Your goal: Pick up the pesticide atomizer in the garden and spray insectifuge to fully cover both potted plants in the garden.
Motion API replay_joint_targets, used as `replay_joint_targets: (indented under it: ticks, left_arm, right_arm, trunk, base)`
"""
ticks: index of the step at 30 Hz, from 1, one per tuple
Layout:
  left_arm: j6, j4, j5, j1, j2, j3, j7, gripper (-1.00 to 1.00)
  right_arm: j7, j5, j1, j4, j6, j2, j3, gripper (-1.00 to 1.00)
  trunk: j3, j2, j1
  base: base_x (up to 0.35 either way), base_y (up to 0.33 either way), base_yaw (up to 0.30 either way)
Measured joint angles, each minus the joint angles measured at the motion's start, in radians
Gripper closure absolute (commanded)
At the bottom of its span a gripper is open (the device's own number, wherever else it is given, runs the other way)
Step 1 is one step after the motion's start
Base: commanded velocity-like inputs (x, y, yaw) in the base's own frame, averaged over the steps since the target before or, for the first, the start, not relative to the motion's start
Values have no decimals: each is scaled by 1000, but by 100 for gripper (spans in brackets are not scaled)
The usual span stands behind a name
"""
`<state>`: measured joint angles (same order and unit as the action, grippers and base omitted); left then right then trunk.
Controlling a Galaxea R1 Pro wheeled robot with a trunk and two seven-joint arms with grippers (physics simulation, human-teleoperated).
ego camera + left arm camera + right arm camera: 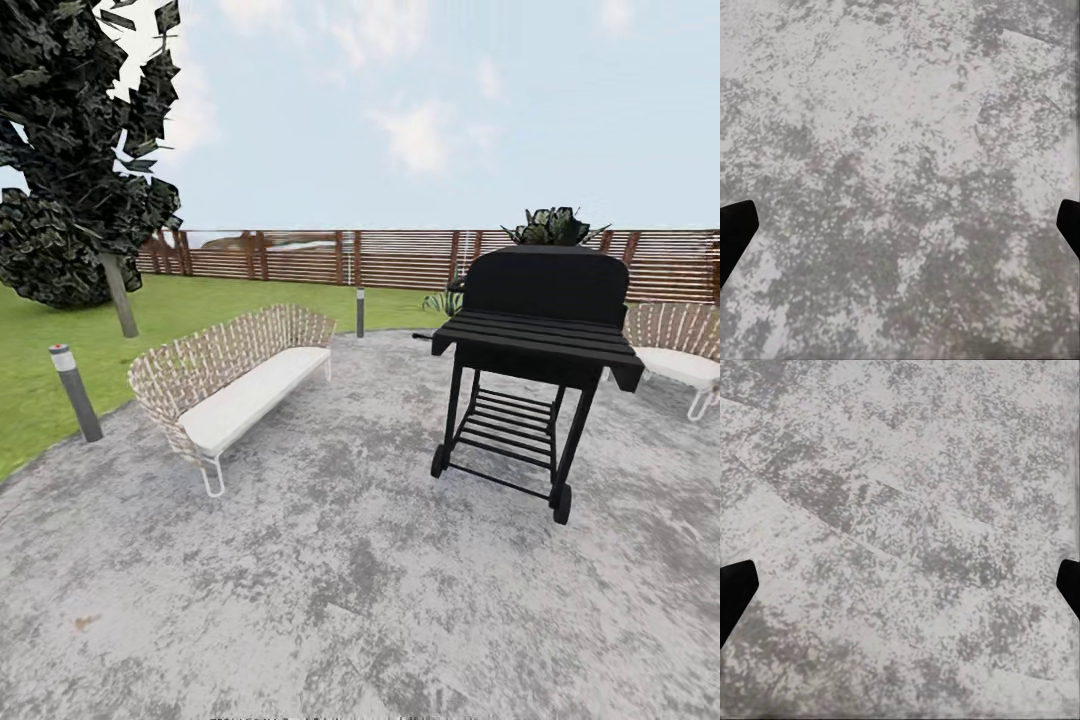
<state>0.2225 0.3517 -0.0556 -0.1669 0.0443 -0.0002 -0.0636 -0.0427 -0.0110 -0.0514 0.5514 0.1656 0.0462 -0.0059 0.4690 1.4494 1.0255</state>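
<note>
Two grippers, both pointed down at bare paving: left gripper with jaws spread wide, dark fingertips at opposite edges of the left wrist view, nothing between; right gripper likewise spread and carrying nothing. Probably a travel posture, arms tucked low while the base moves.

One grey round patio, mottled, underfoot and across most of the head view.

One black wheeled barbecue grill, standing on the patio right of centre, lid closed.

Two woven wicker sofas with white cushions: one at the patio's left edge, one partly hidden behind the grill. Set around the rim, apparently as seating facing inward.

Two grey bollards: near one with red-marked top, at the seam of lawn and paving; far one behind the sofa. Likely path lights.

One green lawn, one dark-leaved tree, one brown slatted fence closing the garden.

One spiky green rosette, low, just left of the grill near the far edge; possibly a potted plant, pot too small to tell. Dark foliage above the grill top, kind uncertain.

Pesticide atomizer: not located from here. Judged stage: search and approach, pickup not yet begun.
</note>
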Motion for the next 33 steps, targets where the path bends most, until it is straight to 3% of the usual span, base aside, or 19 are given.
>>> replay_joint_targets:
  ticks: [12, 33]
  left_arm:
    - [0, 0, 0, 0, 0, 2, 0, -100]
    - [1, 0, 0, 0, 2, 3, 0, -100]
  right_arm:
    - [0, 0, 0, 0, 0, 0, 0, -100]
    - [0, -1, 0, 1, 0, 0, 0, -100]
  trunk:
    - [4, 0, 0]
    - [29, 0, 0]
  base:
    - [-187, 256, -296]
    - [-7, 304, -208]
